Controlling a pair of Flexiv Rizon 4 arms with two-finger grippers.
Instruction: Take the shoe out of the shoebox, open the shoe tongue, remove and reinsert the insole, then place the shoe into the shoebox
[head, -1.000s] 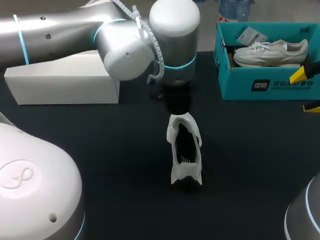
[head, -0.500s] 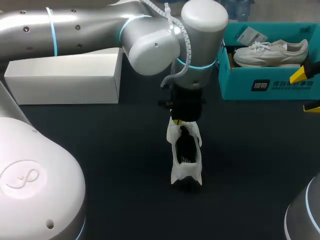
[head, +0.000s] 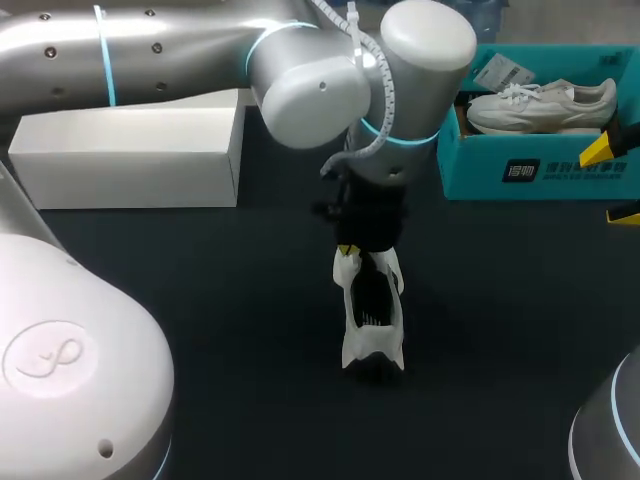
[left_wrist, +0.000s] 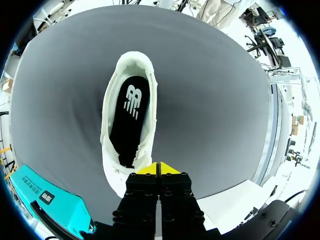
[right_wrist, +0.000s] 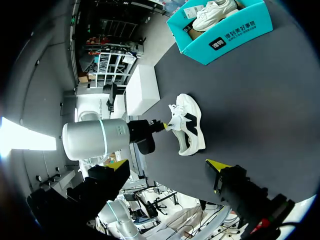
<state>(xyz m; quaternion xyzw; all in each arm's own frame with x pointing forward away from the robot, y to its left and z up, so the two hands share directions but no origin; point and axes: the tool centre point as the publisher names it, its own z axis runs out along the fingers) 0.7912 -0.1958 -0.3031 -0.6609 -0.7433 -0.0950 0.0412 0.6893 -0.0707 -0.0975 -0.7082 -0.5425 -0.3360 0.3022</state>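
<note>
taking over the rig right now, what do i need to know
Left hand: shut, tips at the tongue end of the shoe; grip on it unclear.
Right hand: open, empty, beside the shoebox.
The shoe stands on the table, insole in. A second shoe lies in the shoebox.
Done: shoe out.
To do: open tongue, pull and refit insole, box it.

Left arm (head: 330, 90) over shoe (head: 371, 310) — flanks free
</note>
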